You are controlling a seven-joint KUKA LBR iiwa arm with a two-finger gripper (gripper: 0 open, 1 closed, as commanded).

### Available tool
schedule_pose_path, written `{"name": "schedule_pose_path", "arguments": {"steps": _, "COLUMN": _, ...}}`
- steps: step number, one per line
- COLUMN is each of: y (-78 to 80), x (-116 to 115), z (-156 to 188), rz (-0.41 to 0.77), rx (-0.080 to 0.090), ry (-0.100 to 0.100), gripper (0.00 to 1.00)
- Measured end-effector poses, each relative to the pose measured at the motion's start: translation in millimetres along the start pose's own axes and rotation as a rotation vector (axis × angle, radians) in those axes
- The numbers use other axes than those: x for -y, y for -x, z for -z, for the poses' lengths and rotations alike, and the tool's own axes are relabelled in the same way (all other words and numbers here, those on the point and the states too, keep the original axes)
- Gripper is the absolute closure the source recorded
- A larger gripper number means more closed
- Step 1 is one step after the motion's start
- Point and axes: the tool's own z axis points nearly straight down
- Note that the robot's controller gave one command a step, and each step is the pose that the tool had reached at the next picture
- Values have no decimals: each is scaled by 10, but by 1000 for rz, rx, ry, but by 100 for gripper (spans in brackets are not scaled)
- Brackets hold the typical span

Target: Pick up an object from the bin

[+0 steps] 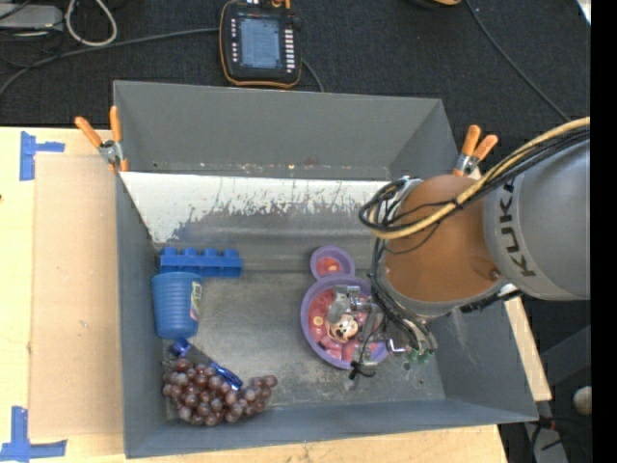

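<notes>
The arm reaches in from the right, its wrist bent down over the right floor of the bin (280, 143). The gripper (361, 345) sits low at a purple dish (316, 318), seemingly touching it. How far open it is cannot be told.

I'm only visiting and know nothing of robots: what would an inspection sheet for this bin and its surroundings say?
Surface: grey metal bin, floor scuffed.
Job's things: purple plate with a small toy on it, under the gripper.
Clutter: small purple cup, blue toy brick, blue cup on its side, bunch of dark grapes.
Grippers: gripper low over the plate's right side.
Cables: black and yellow cables looped at the wrist.
Surroundings: handheld control pendant beyond the bin.
</notes>
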Motion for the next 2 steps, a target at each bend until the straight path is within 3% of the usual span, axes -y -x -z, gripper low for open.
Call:
{"name": "schedule_pose_path", "arguments": {"steps": 1, "y": 17, "x": 3, "z": 42, "rz": -2, "rx": 8, "ry": 0, "gripper": 0}}
{"name": "schedule_pose_path", "arguments": {"steps": 2, "y": 134, "x": 313, "z": -847, "rz": -233, "rx": 0, "ry": 0, "gripper": 0}}
